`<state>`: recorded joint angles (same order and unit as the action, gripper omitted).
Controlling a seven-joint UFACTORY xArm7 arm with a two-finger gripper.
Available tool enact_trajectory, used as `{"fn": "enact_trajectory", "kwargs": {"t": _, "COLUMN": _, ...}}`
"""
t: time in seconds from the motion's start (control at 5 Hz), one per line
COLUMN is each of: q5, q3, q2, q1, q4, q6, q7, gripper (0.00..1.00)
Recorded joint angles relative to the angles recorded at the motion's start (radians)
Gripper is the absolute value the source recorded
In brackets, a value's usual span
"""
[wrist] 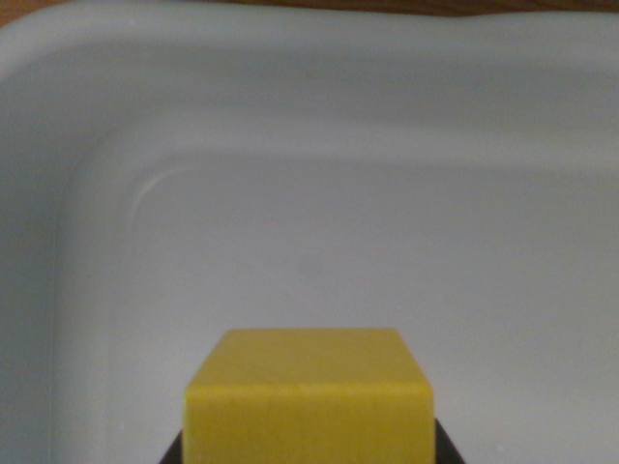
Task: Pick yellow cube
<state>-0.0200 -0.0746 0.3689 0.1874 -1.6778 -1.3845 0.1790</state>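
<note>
A yellow cube (309, 396) fills the bottom middle of the wrist view, close to the camera, with its top and front faces showing. Dark slivers of my gripper (309, 452) fingers (176, 450) show at the bottom edge, pressed against the cube's left and right sides. The gripper looks shut on the cube. Most of the fingers lie out of frame. The cube appears large against the floor of a white bin (319, 222) behind it.
The white bin has a rounded corner at the upper left and raised walls (39, 193) along the left and top. A strip of brown wood (406, 6) shows beyond the top rim.
</note>
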Motion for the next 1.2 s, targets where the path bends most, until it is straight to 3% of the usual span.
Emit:
{"fn": "enact_trajectory", "kwargs": {"t": 0.2, "q5": 0.0011, "q3": -0.001, "q2": -0.013, "q1": -0.0002, "q4": -0.027, "q6": -0.040, "q7": -0.001, "gripper": 1.00}}
{"fn": "enact_trajectory", "kwargs": {"t": 0.4, "q5": 0.0011, "q3": -0.001, "q2": -0.013, "q1": -0.0002, "q4": -0.027, "q6": -0.040, "q7": -0.001, "gripper": 1.00}}
{"fn": "enact_trajectory", "kwargs": {"t": 0.6, "q5": 0.0021, "q3": -0.001, "q2": -0.024, "q1": -0.0004, "q4": -0.051, "q6": -0.076, "q7": -0.001, "gripper": 1.00}}
{"fn": "enact_trajectory", "kwargs": {"t": 1.2, "q5": 0.0030, "q3": -0.002, "q2": -0.035, "q1": -0.0005, "q4": -0.074, "q6": -0.108, "q7": -0.001, "gripper": 1.00}}
